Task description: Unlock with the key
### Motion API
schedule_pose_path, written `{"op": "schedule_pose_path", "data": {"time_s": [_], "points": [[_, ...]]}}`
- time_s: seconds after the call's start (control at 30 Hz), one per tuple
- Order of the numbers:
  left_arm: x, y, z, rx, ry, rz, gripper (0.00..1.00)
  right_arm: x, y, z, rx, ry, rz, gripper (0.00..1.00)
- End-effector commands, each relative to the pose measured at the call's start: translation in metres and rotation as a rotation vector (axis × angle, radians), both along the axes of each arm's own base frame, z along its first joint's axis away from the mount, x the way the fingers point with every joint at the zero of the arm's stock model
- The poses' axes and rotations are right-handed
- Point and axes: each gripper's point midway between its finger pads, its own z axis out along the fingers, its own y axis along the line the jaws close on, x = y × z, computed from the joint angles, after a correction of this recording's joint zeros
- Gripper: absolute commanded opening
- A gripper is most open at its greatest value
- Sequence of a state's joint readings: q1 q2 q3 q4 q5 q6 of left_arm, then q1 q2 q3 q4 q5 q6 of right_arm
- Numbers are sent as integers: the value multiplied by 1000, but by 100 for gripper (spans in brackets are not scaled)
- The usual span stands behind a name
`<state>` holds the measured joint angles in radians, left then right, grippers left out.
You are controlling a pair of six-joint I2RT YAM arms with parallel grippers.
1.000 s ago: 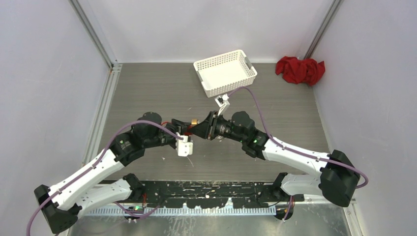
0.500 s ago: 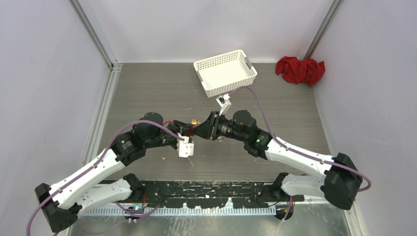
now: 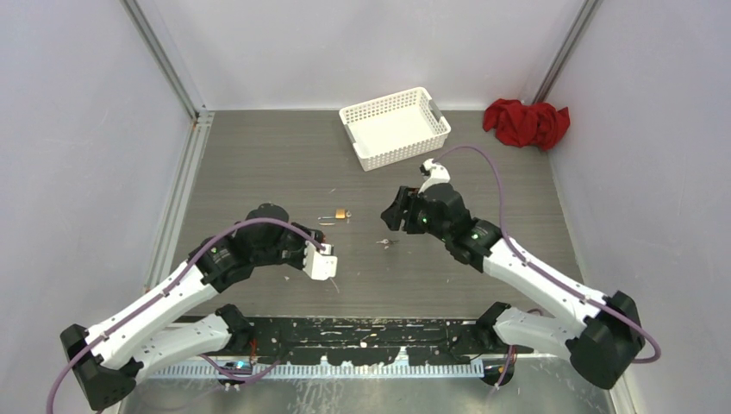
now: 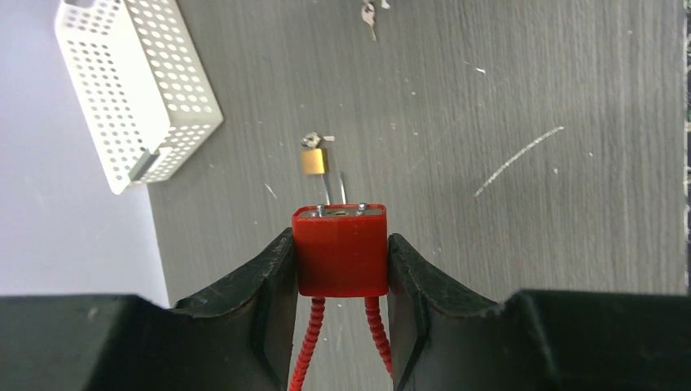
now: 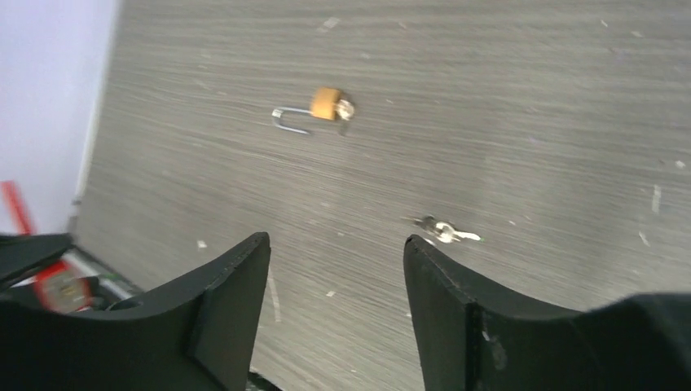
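Observation:
My left gripper (image 4: 340, 244) is shut on a red padlock (image 4: 340, 251). Its keyhole end points away from the wrist, and its red cable shackle hangs back between the fingers. From above, the left gripper (image 3: 309, 235) sits left of centre. A small silver key (image 5: 444, 231) lies loose on the table (image 3: 385, 243), also showing at the top of the left wrist view (image 4: 369, 11). My right gripper (image 5: 334, 244) is open and empty above the table, a little short of that key. In the top view the right gripper (image 3: 395, 210) is apart from the left one.
A small brass padlock (image 3: 342, 213) with a thin metal shackle lies on the table between the arms (image 4: 313, 160) (image 5: 327, 103). A white perforated basket (image 3: 395, 127) stands at the back (image 4: 134, 81). A red cloth (image 3: 526, 122) lies in the back right corner.
My right gripper has opened and pulled back to the right, away from the red padlock it was up against. The left gripper has drawn back slightly, still gripping the padlock.

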<state>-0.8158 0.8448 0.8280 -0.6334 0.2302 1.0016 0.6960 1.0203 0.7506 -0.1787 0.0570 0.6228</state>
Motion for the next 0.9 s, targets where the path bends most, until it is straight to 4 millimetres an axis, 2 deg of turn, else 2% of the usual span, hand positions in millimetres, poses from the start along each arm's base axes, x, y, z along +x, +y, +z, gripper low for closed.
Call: {"op": "schedule_pose_path", "data": {"time_s": [0.0, 0.13, 0.37, 0.57, 0.67, 0.87], "points": [[-1, 9, 6, 6, 17, 43, 0, 16, -19, -29, -208, 42, -64, 63], [-2, 14, 3, 38, 47, 67, 0, 25, -20, -57, -317, 76, -48, 53], [-13, 24, -7, 59, 136, 104, 0, 34, -17, -100, -465, 149, 2, 46], [-17, 35, -22, 94, 158, 126, 0, 36, -3, -111, -501, 147, 51, 45], [-14, 33, -29, 85, 144, 133, 0, 33, 8, -114, -524, 139, 94, 42], [-11, 27, -24, 66, 149, 135, 0, 32, 20, -121, -574, 135, 153, 39]]}}
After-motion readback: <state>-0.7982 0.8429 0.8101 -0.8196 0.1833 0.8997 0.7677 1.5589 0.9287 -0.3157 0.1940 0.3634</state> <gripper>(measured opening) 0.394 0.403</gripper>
